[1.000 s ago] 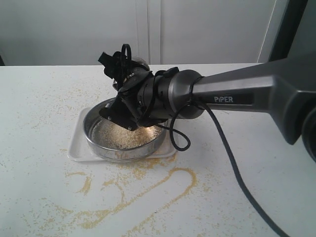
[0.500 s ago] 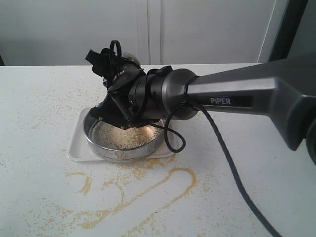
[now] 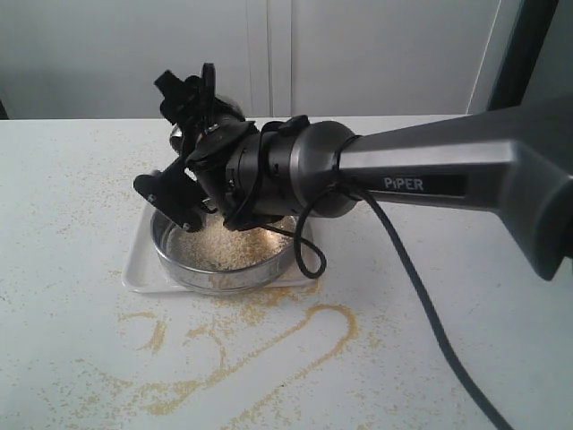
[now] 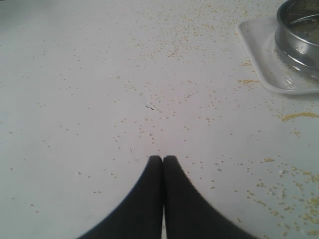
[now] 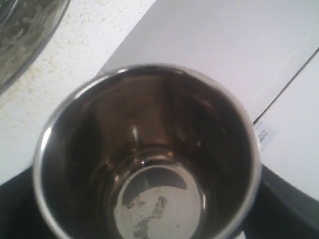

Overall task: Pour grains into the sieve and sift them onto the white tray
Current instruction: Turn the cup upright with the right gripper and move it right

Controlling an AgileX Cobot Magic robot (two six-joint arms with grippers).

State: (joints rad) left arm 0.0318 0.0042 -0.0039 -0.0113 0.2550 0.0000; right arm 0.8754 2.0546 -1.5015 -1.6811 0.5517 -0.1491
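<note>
The sieve point(image 3: 177, 258) stands on the white tray point(image 3: 137, 271) and holds a pale heap of grains point(image 3: 228, 247). My right gripper point(image 3: 199, 143) hangs over the sieve's far left edge, shut on a small steel cup point(image 5: 149, 149). The cup's inside is nearly bare, with only dust on its bottom. Part of the cup shines behind the wrist point(image 3: 226, 105). The sieve's rim shows at one corner of the right wrist view point(image 5: 22, 35). My left gripper point(image 4: 163, 158) is shut on nothing, low over the table, with the tray point(image 4: 264, 59) and sieve point(image 4: 299, 35) off to one side.
Yellow granules lie spilled in curving trails point(image 3: 269, 345) on the table in front of the tray, with a thin scatter all around point(image 4: 199, 94). The right arm's black cable point(image 3: 421, 313) droops across the table to the right of the tray.
The right gripper has swung left and turned with the cup, so its lower black part now sits over the sieve's left rim. The grain heap in the sieve looks unchanged.
</note>
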